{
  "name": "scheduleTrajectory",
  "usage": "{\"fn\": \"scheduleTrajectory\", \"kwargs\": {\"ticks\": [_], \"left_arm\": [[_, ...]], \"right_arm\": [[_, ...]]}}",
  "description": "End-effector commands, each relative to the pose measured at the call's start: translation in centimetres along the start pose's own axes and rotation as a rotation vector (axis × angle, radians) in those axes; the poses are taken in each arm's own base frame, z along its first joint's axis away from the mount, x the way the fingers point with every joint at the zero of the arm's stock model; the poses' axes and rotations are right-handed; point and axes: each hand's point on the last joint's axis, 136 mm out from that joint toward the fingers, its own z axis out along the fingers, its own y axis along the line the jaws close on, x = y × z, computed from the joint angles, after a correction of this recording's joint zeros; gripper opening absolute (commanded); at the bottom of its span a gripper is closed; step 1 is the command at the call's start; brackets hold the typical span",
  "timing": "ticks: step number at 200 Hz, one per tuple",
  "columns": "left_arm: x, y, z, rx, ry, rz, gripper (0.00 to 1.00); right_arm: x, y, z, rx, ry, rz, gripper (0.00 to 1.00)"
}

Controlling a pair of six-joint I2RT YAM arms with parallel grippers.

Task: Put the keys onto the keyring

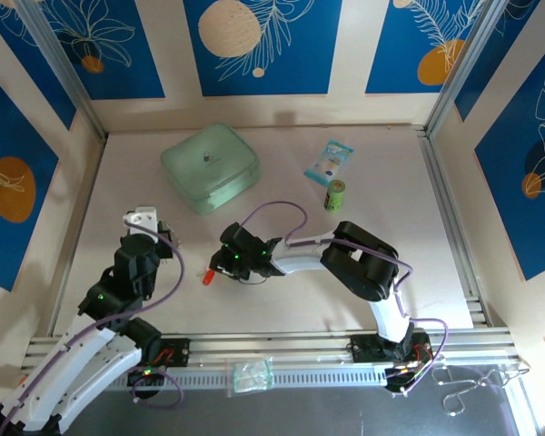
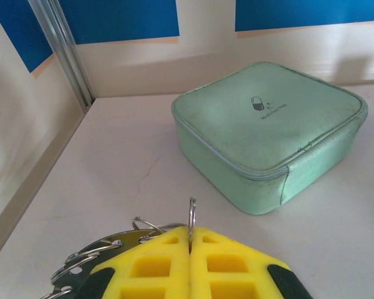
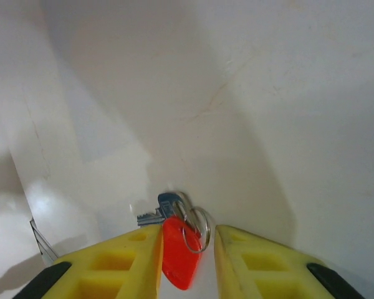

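White worktop [image 1: 136, 191] — zipped mint pouch [image 1: 210, 166] far; left hand [image 2: 190, 233] pinches keyring [image 2: 191, 215], right hand [image 3: 187, 230] open astride red key [image 3: 176, 258].

Left end effector [image 2: 190, 240] pinched closed, right end effector [image 3: 187, 232] fingers apart

I see a red key [image 3: 176, 255], yellow fingers [image 3: 121, 261], a silvery keyring [image 2: 100, 252], a mint-green pouch [image 1: 210, 165], an off-white worktop [image 1: 381, 227], and blue wall panels [image 1: 300, 54] with cream leaf prints and orange circles.
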Motion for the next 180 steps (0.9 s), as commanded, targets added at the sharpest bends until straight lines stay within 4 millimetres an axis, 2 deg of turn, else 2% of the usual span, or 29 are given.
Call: {"fn": "scheduleTrajectory", "kwargs": {"ticks": [1,32,58,81,104,122,139,162,180], "left_arm": [[-0.6,0.7,-0.1,-0.028,-0.028,-0.033,0.00],[-0.7,0.7,-0.1,-0.027,-0.028,-0.032,0.00],[-0.6,0.7,-0.1,-0.029,-0.028,-0.029,0.00],[-0.6,0.7,-0.1,-0.029,-0.028,-0.027,0.00],[-0.6,0.6,-0.1,-0.026,-0.026,-0.023,0.00],[-0.7,0.4,-0.1,-0.012,-0.025,-0.014,0.00],[-0.6,-0.2,0.1,0.014,-0.019,0.001,0.00],[-0.8,-1.4,0.4,0.069,-0.022,0.036,0.00],[-0.9,-3.1,0.5,0.156,-0.022,0.075,0.00]], "right_arm": [[-0.4,0.3,0.7,-0.001,-0.012,0.032,0.27],[-0.6,0.3,1.3,0.001,-0.012,0.044,0.23],[-0.6,0.1,1.3,0.004,-0.015,0.050,0.15],[-0.7,0.3,1.0,-0.001,-0.021,0.038,0.05],[-0.8,0.8,0.1,-0.011,-0.037,0.001,0.00],[-1.0,1.5,-1.5,-0.016,-0.056,-0.067,0.00],[-1.0,1.8,-3.9,0.000,-0.083,-0.167,0.00],[-0.9,1.1,-7.4,0.036,-0.113,-0.331,0.00],[-0.3,-0.1,-9.8,0.058,-0.105,-0.482,0.00]]}}
